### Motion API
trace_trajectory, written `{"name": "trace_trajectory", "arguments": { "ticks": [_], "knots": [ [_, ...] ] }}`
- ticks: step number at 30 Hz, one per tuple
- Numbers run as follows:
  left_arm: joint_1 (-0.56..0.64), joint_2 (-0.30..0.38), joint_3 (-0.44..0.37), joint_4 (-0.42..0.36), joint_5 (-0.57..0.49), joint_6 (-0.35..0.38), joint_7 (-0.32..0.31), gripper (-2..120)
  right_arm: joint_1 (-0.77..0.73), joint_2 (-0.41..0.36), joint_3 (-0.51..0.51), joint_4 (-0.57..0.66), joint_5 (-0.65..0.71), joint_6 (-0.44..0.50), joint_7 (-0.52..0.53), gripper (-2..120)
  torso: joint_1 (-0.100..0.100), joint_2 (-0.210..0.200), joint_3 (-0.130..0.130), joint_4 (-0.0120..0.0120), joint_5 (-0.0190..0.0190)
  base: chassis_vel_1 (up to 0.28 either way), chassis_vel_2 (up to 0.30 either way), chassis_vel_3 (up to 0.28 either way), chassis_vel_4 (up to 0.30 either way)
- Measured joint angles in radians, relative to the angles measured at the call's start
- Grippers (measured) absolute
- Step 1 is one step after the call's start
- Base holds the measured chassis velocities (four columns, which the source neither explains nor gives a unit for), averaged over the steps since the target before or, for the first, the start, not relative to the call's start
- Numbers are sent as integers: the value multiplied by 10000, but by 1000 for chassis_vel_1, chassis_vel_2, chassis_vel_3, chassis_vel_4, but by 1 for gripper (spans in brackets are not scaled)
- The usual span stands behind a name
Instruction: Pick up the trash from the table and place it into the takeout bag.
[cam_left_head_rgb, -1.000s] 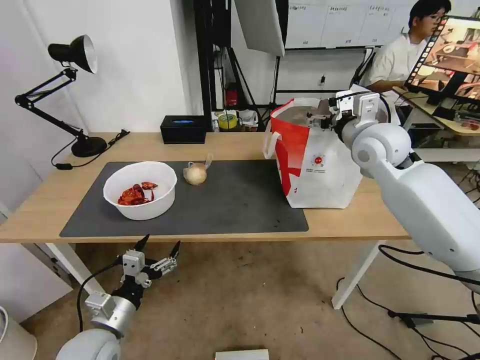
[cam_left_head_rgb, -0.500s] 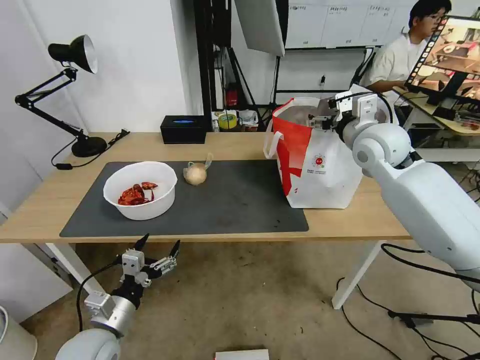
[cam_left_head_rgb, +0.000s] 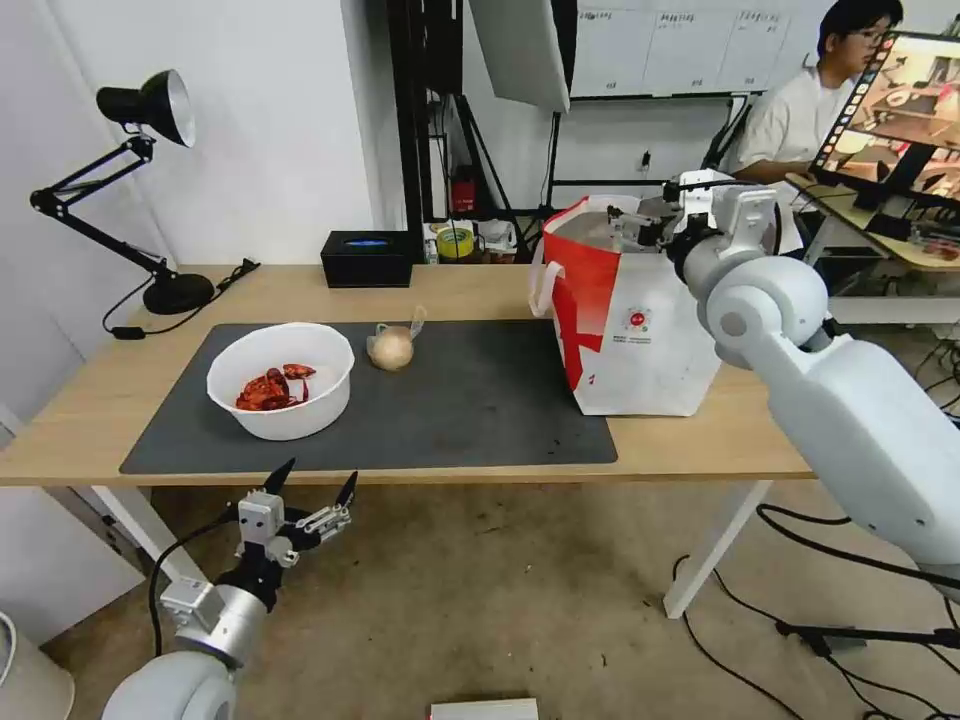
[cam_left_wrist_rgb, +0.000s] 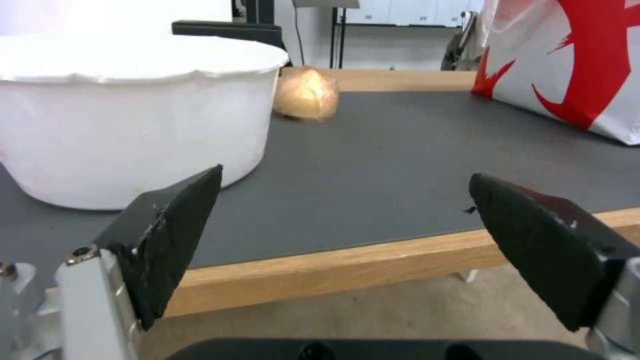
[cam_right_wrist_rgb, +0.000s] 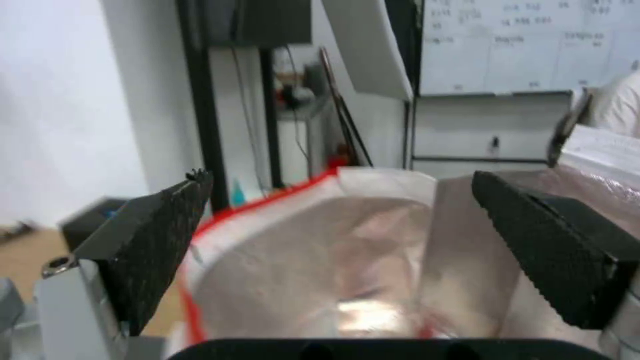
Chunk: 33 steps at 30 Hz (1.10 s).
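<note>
Desk lamp (cam_left_head_rgb: 150, 110): stands at the table's far left corner, well apart from the trash; no risk that I can see.
Left gripper (cam_left_head_rgb: 308, 492): hangs in front of the near edge of the table (cam_left_head_rgb: 480, 290), a little higher than its top, fingers spread wide and empty, aimed about level over the mat. Moving in from there it could catch the wooden edge or the mat (cam_left_head_rgb: 470, 400) if it dips too low.
White bowl (cam_left_head_rgb: 281, 380): sits on the left part of the mat with red scraps (cam_left_head_rgb: 268, 390) inside. I'd worry about tipping; a grip on one thin wall may flex it, and any tilt on the way across would spill scraps onto the mat.
Bagged ball (cam_left_head_rgb: 392, 346): a small clear bag around a beige ball, just beside the bowl on its right. It looks round and slippery, so a nudge from the bowl or an arm may roll it away.
Takeout bag (cam_left_head_rgb: 630, 320): upright on the right of the table, mouth open, foil lining showing. Soft walls; a bump could fold the rim or push the bag over.
Right gripper (cam_left_head_rgb: 640, 222): over the bag's open mouth, fingers wide apart with nothing between them. Its closeness to the rim is the snag risk.
</note>
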Motion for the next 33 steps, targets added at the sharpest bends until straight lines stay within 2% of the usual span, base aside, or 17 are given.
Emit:
{"name": "trace_trajectory", "arguments": {
  "ticks": [3, 5, 6, 9, 10, 13, 14, 17, 19, 24, 33],
  "knots": [
    [0, 0, -12, -2, -7, 0, -1, 100, -313, -128, 113, 355, 21, 343, -69, 100, 0, 0, 0, 0, -1, 0, 0, 0, 0],
    [-1, 0, -72, -8, -47, 0, -3, 100, -1380, -428, 471, 1254, -26, 997, -346, 100, 0, 0, 0, -1, 0, 0, 0, 0, 0],
    [-1, 0, -72, -8, -47, 0, -3, 100, -1380, -428, 471, 1254, -26, 997, -346, 100, 0, 0, 0, -1, 0, 0, 0, 0, 0],
    [42, -57, -188, -32, -59, -37, 0, 100, -3462, -676, 896, 2686, -596, 1786, -472, 100, -1, 2, -1, -4, 1, 0, 0, 0, 0],
    [42, -57, -188, -32, -59, -37, 0, 100, -3462, -676, 896, 2686, -596, 1786, -472, 100, -1, 2, -1, -4, 1, 0, 0, 0, 0],
    [363, -302, -481, -152, -3, -190, 30, 100, -5071, -533, 1079, 3337, -1514, 2314, -544, 100, -1, 2, -1, 1, 2, 0, 0, 0, 0],
    [363, -302, -481, -152, -3, -190, 30, 100, -5071, -533, 1079, 3337, -1514, 2314, -544, 100, -1, 2, -1, 1, 2, 0, 0, 0, 0],
    [524, -383, -594, -207, 23, -259, 70, 100, -6627, -272, 1382, 3443, -2474, 2980, -755, 100, -1, 1, -1, -2, 1, 0, 0, 0, 0],
    [542, -386, -609, -209, 25, -267, 74, 100, -6830, -223, 1423, 3437, -2598, 3081, -770, 100, -1, 2, -1, -3, 1, 0, 0, 0, 0],
    [752, -409, -801, -213, 93, -356, 126, 100, -8717, 301, 1636, 3133, -3809, 4191, -829, 100, -1, 2, -1, -2, 0, 0, 0, 0, 0],
    [1005, -485, -965, -261, 237, -428, 290, 100, -10407, 832, 1733, 2916, -4975, 5229, -613, 100, -2, 0, -1, -1, 0, 0, 0, 0, 0]
  ]
}}
